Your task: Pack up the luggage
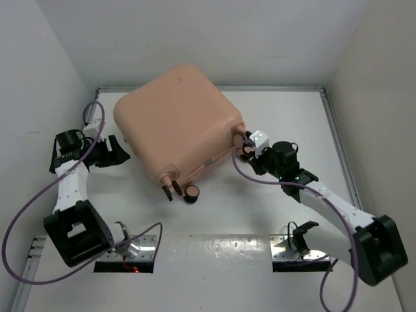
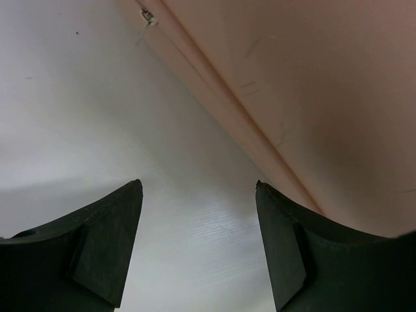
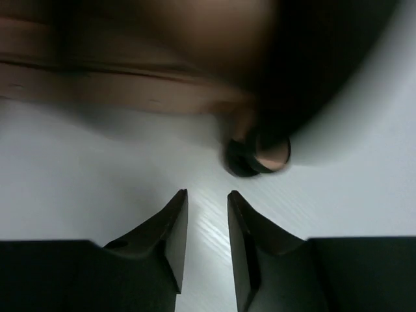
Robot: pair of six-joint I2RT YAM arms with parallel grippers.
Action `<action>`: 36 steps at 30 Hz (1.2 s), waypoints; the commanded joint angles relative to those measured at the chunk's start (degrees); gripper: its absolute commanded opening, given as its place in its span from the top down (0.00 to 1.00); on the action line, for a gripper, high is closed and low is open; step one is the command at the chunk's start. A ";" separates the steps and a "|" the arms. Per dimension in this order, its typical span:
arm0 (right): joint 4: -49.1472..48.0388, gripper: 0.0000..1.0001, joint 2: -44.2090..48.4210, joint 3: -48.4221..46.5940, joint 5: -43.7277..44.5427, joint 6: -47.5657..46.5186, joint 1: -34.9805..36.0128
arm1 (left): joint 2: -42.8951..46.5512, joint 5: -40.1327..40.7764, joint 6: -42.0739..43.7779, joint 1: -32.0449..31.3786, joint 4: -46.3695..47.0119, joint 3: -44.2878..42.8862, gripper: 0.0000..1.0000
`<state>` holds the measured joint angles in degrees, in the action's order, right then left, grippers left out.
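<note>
The left pincer (image 2: 198,185) is spread wide and empty, just beside the left flank of the large peach-pink hard-shell suitcase (image 1: 179,120). The right pincer (image 3: 207,193) is narrowed to a slit and grips nothing, near a small peach-and-black wheel (image 3: 257,155). The case lies closed toward the white counter's (image 1: 260,214) far-left corner. It looks stiff, bulky and slippery, so the seam edge seems the best hold.
</note>
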<state>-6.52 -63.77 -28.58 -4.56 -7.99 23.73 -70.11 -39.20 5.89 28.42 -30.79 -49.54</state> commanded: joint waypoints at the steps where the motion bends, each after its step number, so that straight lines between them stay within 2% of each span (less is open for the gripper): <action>1: 2.47 0.68 5.31 -2.35 -9.32 7.64 5.70 | 3.66 1.41 -1.41 -0.56 3.71 0.58 0.26; 3: 5.73 0.61 5.85 -3.84 -9.07 10.18 8.79 | 4.19 2.02 -3.16 -0.04 4.24 0.58 0.26; 4: 6.34 0.59 5.41 -4.29 -5.93 10.36 11.14 | 4.19 2.02 -3.17 0.66 4.85 0.06 0.26; 6: 9.76 0.61 4.53 -6.14 0.04 11.59 14.14 | 3.57 2.02 -3.69 0.67 4.86 -0.81 0.26; 8: 11.00 0.63 3.13 -6.49 3.49 14.05 14.16 | 2.26 1.41 -3.69 0.67 4.86 -1.34 0.26; 11: 12.15 0.68 1.54 -6.05 6.66 13.70 13.02 | 0.67 1.32 -0.63 -2.23 1.44 -2.23 0.30; 14: 11.01 0.73 -1.00 -6.22 10.35 13.70 10.90 | 1.55 1.32 0.61 -4.16 1.43 -0.83 0.30; 16: 9.09 0.73 -3.98 -6.49 12.28 13.09 7.06 | 2.17 3.24 0.61 -5.39 1.43 -0.82 0.30; 17: 8.12 0.69 -4.52 -6.58 14.81 11.96 5.91 | 2.17 3.78 0.61 -6.18 1.43 -0.82 0.30; 18: 6.98 0.61 -5.05 -7.45 15.54 10.73 3.54 | 2.78 3.78 1.14 -6.19 1.43 -0.82 0.30; 20: 9.05 0.56 -3.66 -10.95 12.92 10.19 0.19 | 3.48 5.01 1.75 -6.72 1.43 -0.82 0.30; 22: 13.19 0.38 -0.41 -12.37 2.94 9.75 -3.50 | 4.19 5.54 3.16 -6.72 1.43 0.31 0.30; 24: 21.59 0.24 1.10 -16.47 -0.95 8.43 -3.95 | 4.72 6.06 3.68 -7.24 1.43 0.32 0.30; 26: 26.46 0.19 1.19 -20.00 -1.94 6.14 -3.95 | 4.19 6.07 3.69 -7.24 1.43 0.32 0.30; 27: 31.87 0.17 0.84 -22.90 -4.30 5.79 -4.12 | 4.19 6.07 3.69 -7.24 1.43 0.32 0.30; 30: 37.00 0.16 -2.41 -31.42 -8.44 5.00 -4.30 | 3.58 6.07 3.69 -7.24 1.96 0.32 0.30; 31: 42.42 0.14 -3.20 -34.58 -14.02 4.48 -4.65 | 3.57 6.07 3.69 -7.24 1.96 0.32 0.30; 33: 47.28 0.13 -6.71 -39.33 -19.14 4.21 -4.65 | 3.05 6.07 3.69 -7.24 1.96 0.32 0.30; 36: 52.31 0.12 -11.28 -42.35 -22.07 4.65 -4.04 | 3.05 6.07 3.69 -7.24 1.96 -0.21 0.30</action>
<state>36.12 -71.22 -67.88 -18.24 -2.70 19.29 -67.11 -32.93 8.80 21.71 -29.54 -49.30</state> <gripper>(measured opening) 0.877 0.700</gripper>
